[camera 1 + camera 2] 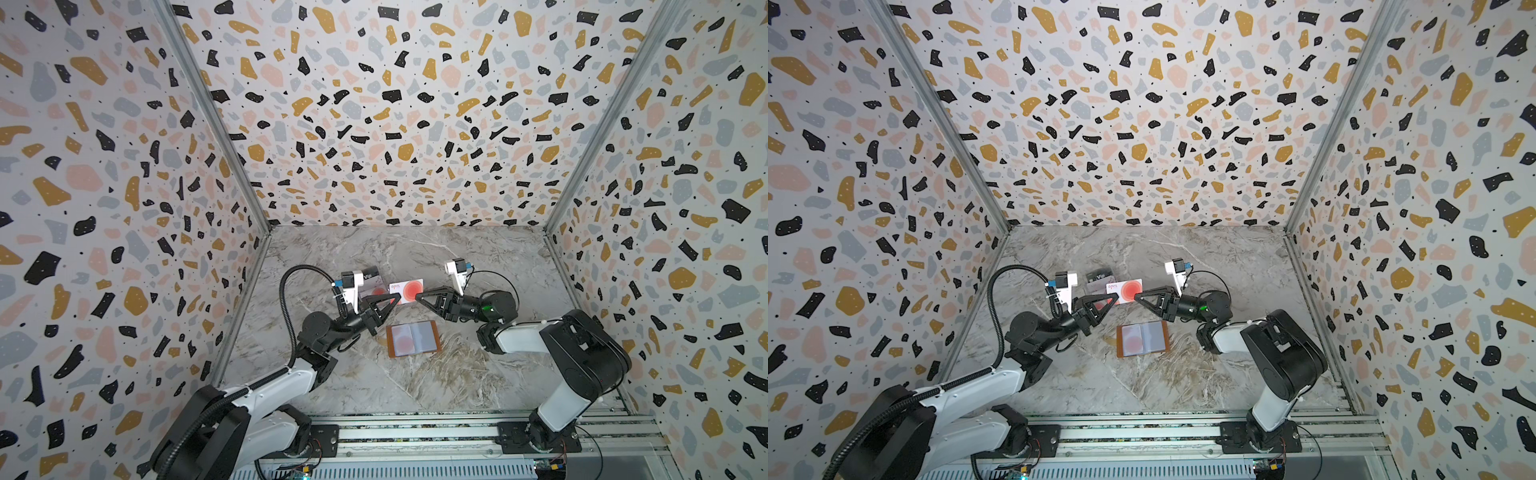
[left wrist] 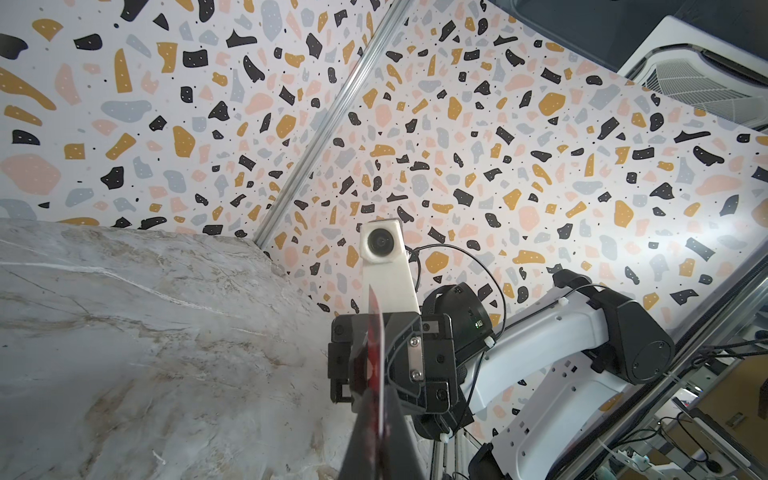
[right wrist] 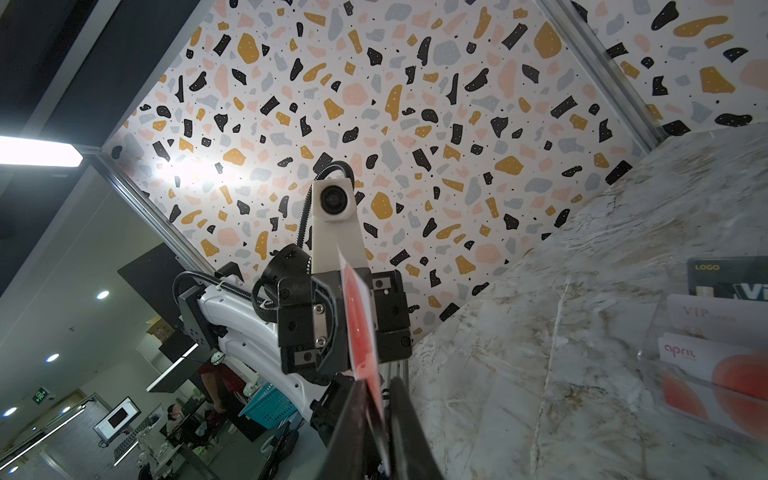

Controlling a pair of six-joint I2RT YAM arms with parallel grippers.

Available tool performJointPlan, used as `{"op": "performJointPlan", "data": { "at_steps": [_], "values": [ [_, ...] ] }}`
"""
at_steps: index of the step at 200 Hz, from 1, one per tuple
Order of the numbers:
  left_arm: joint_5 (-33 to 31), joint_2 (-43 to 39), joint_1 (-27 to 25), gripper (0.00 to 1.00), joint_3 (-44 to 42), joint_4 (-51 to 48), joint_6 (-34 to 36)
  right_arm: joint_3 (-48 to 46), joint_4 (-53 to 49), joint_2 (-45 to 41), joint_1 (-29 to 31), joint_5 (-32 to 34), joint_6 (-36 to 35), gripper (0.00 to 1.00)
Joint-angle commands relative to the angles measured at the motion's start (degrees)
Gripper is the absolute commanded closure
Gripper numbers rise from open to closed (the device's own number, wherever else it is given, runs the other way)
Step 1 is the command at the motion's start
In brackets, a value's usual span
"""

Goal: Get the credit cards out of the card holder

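Note:
A white credit card with a red circle (image 1: 409, 288) (image 1: 1127, 289) hangs in the air behind the card holder, with a gripper at each end. My left gripper (image 1: 397, 296) (image 1: 1109, 296) is shut on its left end, and the left wrist view shows the card (image 2: 374, 332) edge-on between the closed fingers. My right gripper (image 1: 417, 296) (image 1: 1136, 296) is closing on the right end, with the card (image 3: 357, 316) running between its narrow jaws. The tan card holder (image 1: 413, 338) (image 1: 1143, 338) lies open and flat on the table. A red-circled card (image 1: 403, 343) shows through its left sleeve.
A clear plastic case (image 1: 372, 286) (image 1: 1096, 286) (image 3: 715, 332) stands at the back, behind my left gripper. It holds a dark "Vip" card (image 1: 1100, 276) (image 3: 727, 282) and red-circled white cards. Patterned walls enclose the marble table (image 1: 415, 386) on three sides.

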Motion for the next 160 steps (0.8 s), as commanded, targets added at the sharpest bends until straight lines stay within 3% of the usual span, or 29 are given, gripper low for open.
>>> {"op": "performJointPlan", "data": {
  "at_steps": [1, 20, 58, 77, 93, 123, 137, 160],
  "values": [
    [1.8, 0.0, -0.3, 1.0, -0.6, 3.8, -0.3, 1.8, 14.0, -1.6, -0.3, -0.2, 0.4, 0.91],
    [1.6, -0.4, -0.3, 1.0, 0.2, 0.6, 0.9, 2.0, 13.4, -1.7, -0.4, -0.9, 0.3, 0.95],
    [-0.9, -5.5, -0.2, 0.57, 5.8, -20.8, 13.5, 0.4, 6.3, -5.1, -3.1, -4.6, -1.9, 1.0],
    [-2.9, -8.0, -0.1, 0.46, 10.9, -35.2, 21.9, -0.4, -0.9, -8.7, -4.7, -10.4, -5.6, 1.0],
    [-3.8, -8.7, 0.0, 0.39, 16.9, -49.7, 29.5, -0.2, -15.9, -13.6, -5.2, -14.3, -15.4, 1.0],
    [-5.5, -7.8, 0.0, 0.37, 28.2, -73.6, 43.2, 6.2, -65.0, -22.8, -4.7, -13.0, -47.0, 1.0],
    [-4.9, -7.3, 0.1, 0.37, 30.9, -79.0, 46.7, 8.4, -75.5, -24.1, -4.9, -13.2, -53.5, 1.0],
    [-0.2, -6.0, 0.0, 0.37, 33.9, -85.4, 52.9, 10.4, -84.7, -24.6, -4.8, -13.7, -59.7, 1.0]
  ]
}}
